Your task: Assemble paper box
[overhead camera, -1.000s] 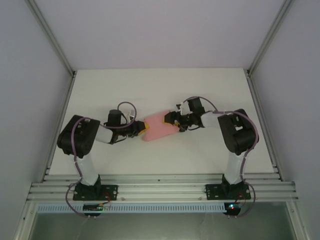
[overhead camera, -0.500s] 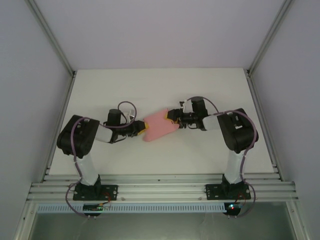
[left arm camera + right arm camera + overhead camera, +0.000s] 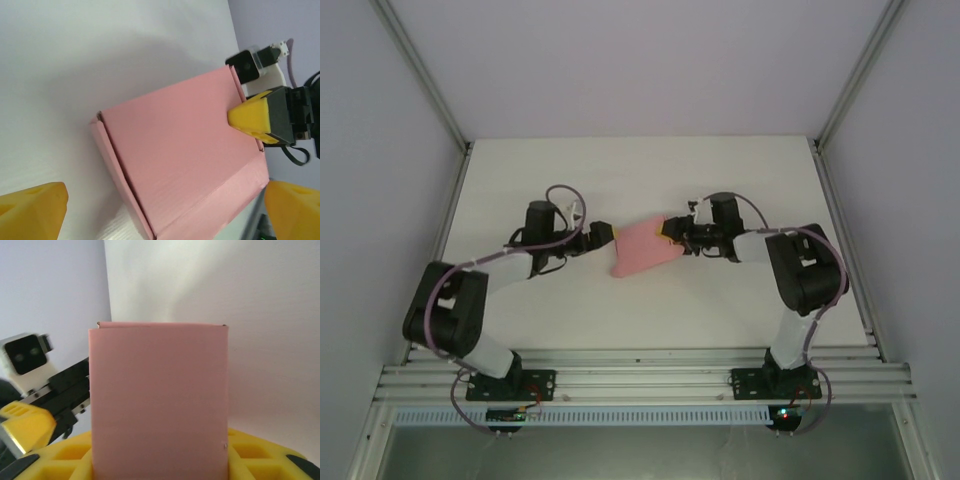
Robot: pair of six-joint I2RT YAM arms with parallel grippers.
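Observation:
The paper box (image 3: pixel 645 249) is a shallow light pink box, its front flap still sticking out, in the middle of the white table (image 3: pixel 740 170). My right gripper (image 3: pixel 671 230) is shut on its right end. In the right wrist view the paper box (image 3: pixel 157 390) stands between the yellow fingers (image 3: pixel 260 455) of the right gripper (image 3: pixel 160 467). My left gripper (image 3: pixel 605 235) hangs open just off the box's left end, touching nothing. In the left wrist view the paper box (image 3: pixel 185 160) lies ahead of the wide-spread left gripper (image 3: pixel 162 212). One right fingertip (image 3: pixel 254 118) presses on the box's far edge.
Grey walls with aluminium posts close in the table on three sides. The slotted rail (image 3: pixel 640 380) carrying both arm bases runs along the near edge. Bare table lies behind and in front of the box.
My left gripper has let go of the box, opened wide and drawn back a little to the left, its elbow swinging outward. My right gripper has closed on the box's right end.

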